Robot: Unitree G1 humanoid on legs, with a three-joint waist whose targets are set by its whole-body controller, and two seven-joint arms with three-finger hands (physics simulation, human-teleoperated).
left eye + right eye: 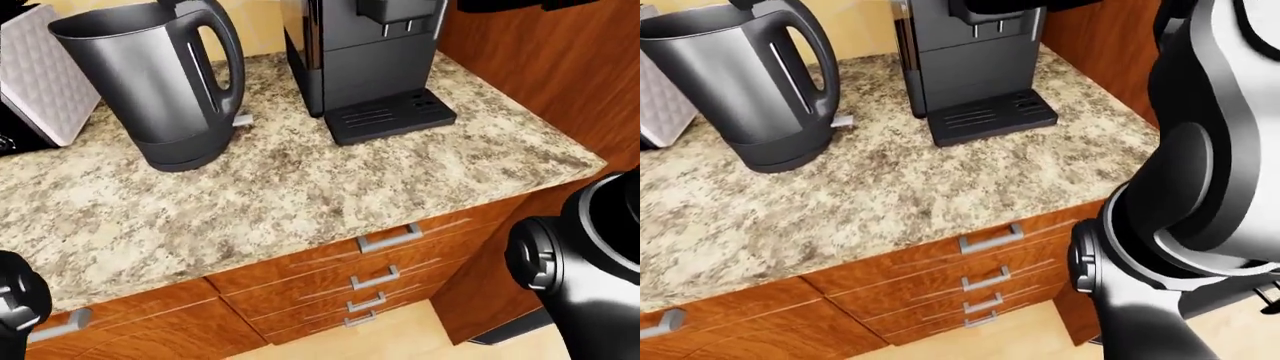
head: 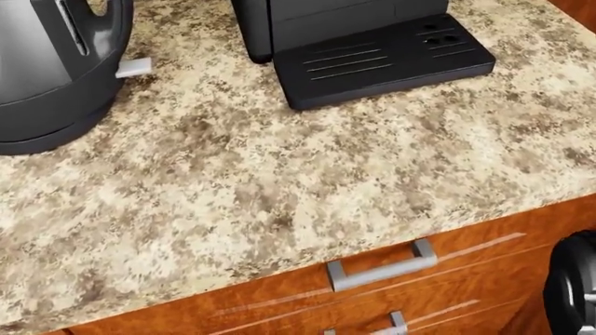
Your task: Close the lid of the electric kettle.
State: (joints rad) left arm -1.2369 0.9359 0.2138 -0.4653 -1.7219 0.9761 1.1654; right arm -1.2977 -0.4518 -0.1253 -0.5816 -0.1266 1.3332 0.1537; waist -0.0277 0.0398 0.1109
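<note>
The electric kettle [image 1: 150, 82] is grey steel with a black handle and base. It stands upright on the granite counter [image 1: 300, 195] at the upper left of the left-eye view. Its mouth is open, and the lid [image 1: 752, 4] stands raised above the handle, cut off by the view's top edge. My right arm [image 1: 1200, 187] fills the right side of the right-eye view and rises out of the top. A black sliver [image 1: 530, 4] at the top edge may be its hand. A black part of my left arm [image 1: 18, 304] shows at the bottom left. Neither hand is near the kettle.
A black coffee machine [image 1: 365, 60] with a drip tray stands right of the kettle. A white appliance [image 1: 35, 71] stands at its left. A wood panel [image 1: 560, 67] walls the counter's right end. Drawers with metal handles [image 1: 390, 237] lie below the counter edge.
</note>
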